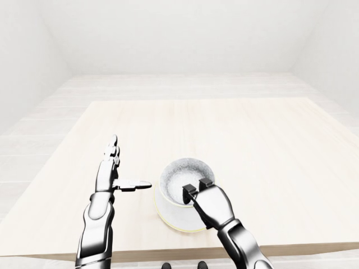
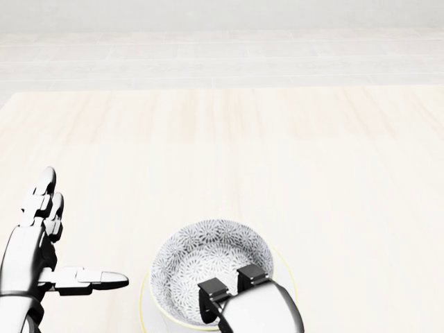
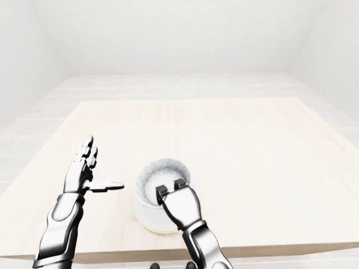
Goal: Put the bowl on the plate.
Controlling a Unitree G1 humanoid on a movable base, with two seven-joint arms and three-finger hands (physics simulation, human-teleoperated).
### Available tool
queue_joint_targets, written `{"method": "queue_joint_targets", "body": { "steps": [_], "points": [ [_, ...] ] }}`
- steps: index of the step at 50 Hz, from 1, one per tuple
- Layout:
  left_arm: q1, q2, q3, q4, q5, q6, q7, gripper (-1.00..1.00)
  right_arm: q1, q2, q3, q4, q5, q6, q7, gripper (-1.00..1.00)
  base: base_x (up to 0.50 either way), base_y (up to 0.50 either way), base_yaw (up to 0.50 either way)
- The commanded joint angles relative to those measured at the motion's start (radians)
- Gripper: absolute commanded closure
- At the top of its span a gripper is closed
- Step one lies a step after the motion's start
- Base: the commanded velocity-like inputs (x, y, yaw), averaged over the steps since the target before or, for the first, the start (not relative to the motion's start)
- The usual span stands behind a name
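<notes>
A white bowl [image 2: 208,260] with a grey flower pattern inside stands on a pale plate [image 2: 145,305] whose yellowish rim shows around its base, at the bottom middle of the head view. Two fingertips [image 2: 251,275] of my right hand [image 2: 232,284] hook over the bowl's near rim and reach inside; the thumb is hidden below. My left hand [image 2: 76,236] is held flat and open to the left of the bowl, with the thumb pointing towards it and a small gap between them.
The bowl and plate sit near the bottom edge of a light wooden table [image 1: 235,129]. A pale floor and white walls lie beyond the table's top edge.
</notes>
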Motion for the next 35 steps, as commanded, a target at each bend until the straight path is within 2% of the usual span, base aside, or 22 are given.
{"method": "queue_joint_targets", "body": {
  "steps": [1,9,10,20,22,29,35],
  "points": [
    [0.007,0.000,0.004,0.005,-0.001,-0.007,-0.003,-1.00,0.006,-0.005,0.001,-0.012,-0.003,0.003,-0.018,0.81,0.00,0.00,0.00],
    [0.014,0.001,0.010,0.012,-0.005,-0.020,-0.008,-1.00,0.018,-0.010,-0.001,-0.036,0.002,0.008,-0.012,0.74,0.00,0.00,0.00],
    [0.015,0.000,0.009,0.014,-0.004,-0.021,-0.008,-1.00,0.018,-0.013,0.001,-0.038,-0.008,0.009,-0.008,0.69,0.00,0.00,0.00],
    [0.011,-0.002,0.006,0.019,-0.001,-0.022,-0.006,-1.00,0.022,-0.013,0.006,-0.042,-0.007,0.010,-0.002,0.58,0.00,0.00,0.00],
    [0.011,-0.001,0.005,0.019,0.000,-0.022,-0.006,-1.00,0.023,-0.015,0.007,-0.045,-0.009,0.010,0.000,0.51,0.00,0.00,0.00],
    [0.009,0.000,0.004,0.017,0.000,-0.020,-0.006,-1.00,0.034,-0.021,0.005,-0.063,-0.011,0.013,0.007,0.44,0.00,0.00,0.00],
    [0.010,-0.001,0.003,0.020,0.001,-0.023,-0.006,-1.00,0.035,-0.022,0.009,-0.061,-0.014,0.013,0.006,0.25,0.00,0.00,0.00]
  ]
}}
